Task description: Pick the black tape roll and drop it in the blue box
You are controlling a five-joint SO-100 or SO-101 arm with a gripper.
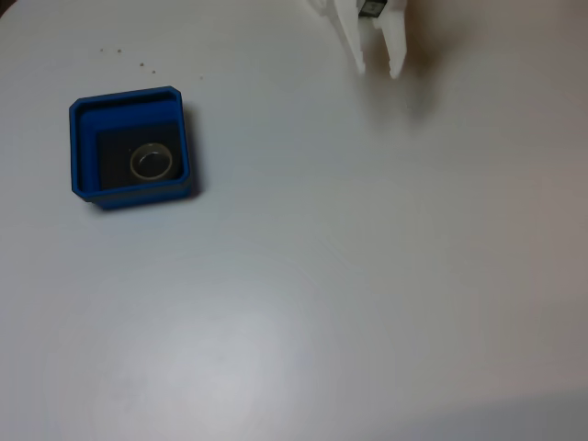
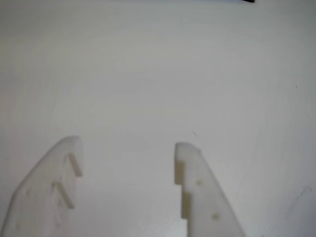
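In the fixed view the blue box (image 1: 83, 147) sits on the white table at the left. The black tape roll (image 1: 152, 162) lies flat on the box's dark floor, its pale inner core showing. My white gripper (image 1: 378, 69) hangs at the top of that view, far right of the box, open with nothing between its fingers. In the wrist view the gripper (image 2: 128, 147) points at bare white table, and its two white fingers (image 2: 197, 187) stand well apart.
The white table (image 1: 349, 276) spreads wide around the box. A few small dark specks (image 1: 138, 62) lie beyond the box at the upper left. A dark object (image 2: 249, 1) peeks in at the top edge of the wrist view.
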